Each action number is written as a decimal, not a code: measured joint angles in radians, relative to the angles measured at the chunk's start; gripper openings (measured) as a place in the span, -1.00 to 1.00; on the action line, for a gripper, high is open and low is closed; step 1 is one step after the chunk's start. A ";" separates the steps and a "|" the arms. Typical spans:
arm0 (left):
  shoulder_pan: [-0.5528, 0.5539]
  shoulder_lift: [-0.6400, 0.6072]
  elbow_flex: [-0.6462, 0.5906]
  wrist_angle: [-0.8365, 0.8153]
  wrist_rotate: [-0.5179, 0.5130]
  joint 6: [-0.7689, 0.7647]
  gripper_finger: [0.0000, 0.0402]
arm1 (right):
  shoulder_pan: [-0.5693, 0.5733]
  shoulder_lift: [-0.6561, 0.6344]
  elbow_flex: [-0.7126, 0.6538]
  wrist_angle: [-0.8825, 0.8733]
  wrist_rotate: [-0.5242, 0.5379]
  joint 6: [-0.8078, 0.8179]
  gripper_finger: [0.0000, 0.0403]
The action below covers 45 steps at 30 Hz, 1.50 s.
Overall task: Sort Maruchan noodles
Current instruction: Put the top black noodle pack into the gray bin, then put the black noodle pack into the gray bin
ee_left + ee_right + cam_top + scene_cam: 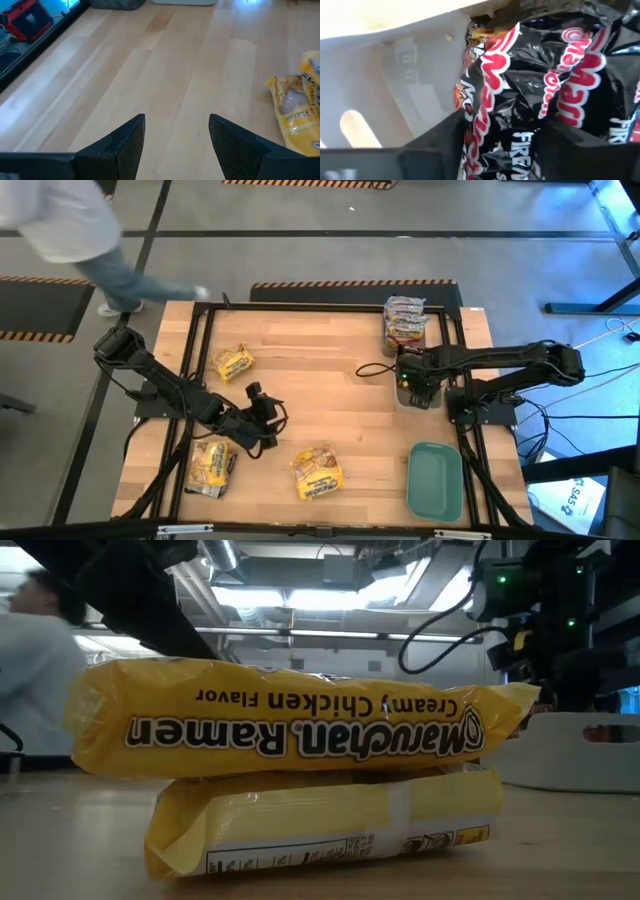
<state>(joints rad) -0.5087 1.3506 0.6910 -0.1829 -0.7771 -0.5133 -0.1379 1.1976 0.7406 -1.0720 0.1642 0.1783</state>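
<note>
Yellow Maruchan packets lie on the wooden table at the left (233, 363), the near left (212, 465) and the near middle (317, 472). The low view shows two yellow packets stacked (300, 730). Silvery-pink packets (405, 320) are stacked at the far right. Dark packets with red lettering (545, 75) lie in a clear tray (395, 75). My left gripper (268, 418) is open and empty over bare wood (175, 145), with a yellow packet (295, 115) off to one side. My right gripper (415, 388) is open, down in the tray, with one finger on each side of a dark packet (502, 145). My right gripper points down into the clear tray, and a crinkled dark packet (505, 135) fills the gap between its fingers. I cannot tell whether the fingers touch it.
A teal bin stands at the near right. A person (60, 230) stands beyond the table's far left corner and also shows in the low view (30, 670). A black frame rail (330, 307) runs around the table. Bare wood lies in the table's middle.
</note>
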 joint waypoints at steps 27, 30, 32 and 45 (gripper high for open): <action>0.008 0.000 0.000 0.009 0.009 0.012 0.07 | 0.000 -0.002 0.232 -0.260 0.036 0.059 0.17; 0.016 0.000 0.000 0.032 0.011 0.026 0.07 | 0.001 -0.003 0.282 -0.263 -0.023 0.095 0.17; 0.018 0.000 0.000 0.054 0.029 0.028 0.07 | 0.005 -0.007 0.307 -0.237 -0.080 0.116 0.17; -0.121 0.035 0.145 -0.008 0.203 -0.093 0.07 | 0.420 0.116 0.127 0.832 -0.176 0.107 0.17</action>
<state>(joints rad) -0.6293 1.3853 0.8360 -0.1910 -0.5744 -0.6062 0.2822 1.3134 0.8680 -0.2399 -0.0118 0.2853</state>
